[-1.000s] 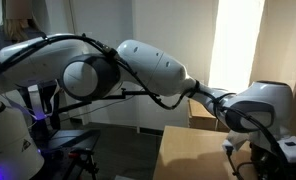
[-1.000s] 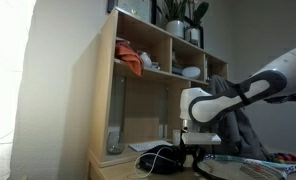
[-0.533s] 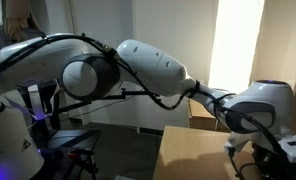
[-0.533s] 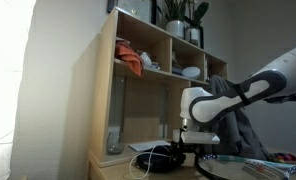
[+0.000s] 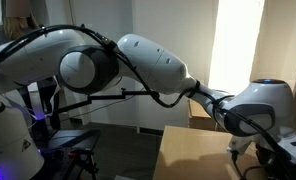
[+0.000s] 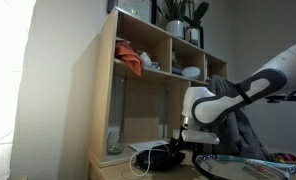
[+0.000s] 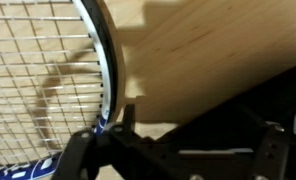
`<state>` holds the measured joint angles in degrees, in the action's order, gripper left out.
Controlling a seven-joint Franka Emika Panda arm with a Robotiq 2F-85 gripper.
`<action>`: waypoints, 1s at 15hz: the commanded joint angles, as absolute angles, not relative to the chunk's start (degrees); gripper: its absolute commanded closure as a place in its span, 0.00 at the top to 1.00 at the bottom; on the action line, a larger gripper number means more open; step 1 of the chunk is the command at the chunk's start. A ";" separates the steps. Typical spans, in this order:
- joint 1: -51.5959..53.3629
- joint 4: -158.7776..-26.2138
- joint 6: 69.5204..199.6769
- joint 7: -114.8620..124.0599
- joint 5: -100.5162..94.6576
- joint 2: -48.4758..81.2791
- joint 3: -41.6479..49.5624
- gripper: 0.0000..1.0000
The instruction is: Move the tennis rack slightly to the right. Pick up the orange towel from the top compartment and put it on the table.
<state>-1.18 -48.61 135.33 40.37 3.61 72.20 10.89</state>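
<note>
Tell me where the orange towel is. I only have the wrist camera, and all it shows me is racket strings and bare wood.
Observer: The orange towel lies bunched in the top compartment at the window end of the wooden shelf, as an exterior view shows.
Operator: How does that sit against where my gripper is?
Observer: Well above it. The gripper hangs low, just over the rim of the tennis rack, under the shelf's lower openings.
</note>
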 commanded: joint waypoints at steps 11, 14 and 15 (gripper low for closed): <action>0.24 -65.93 150.80 39.94 4.28 65.37 11.37 1.00; 0.23 -65.82 150.80 39.94 4.29 65.61 11.37 1.00; 0.23 -65.82 150.80 39.94 4.29 65.61 11.37 1.00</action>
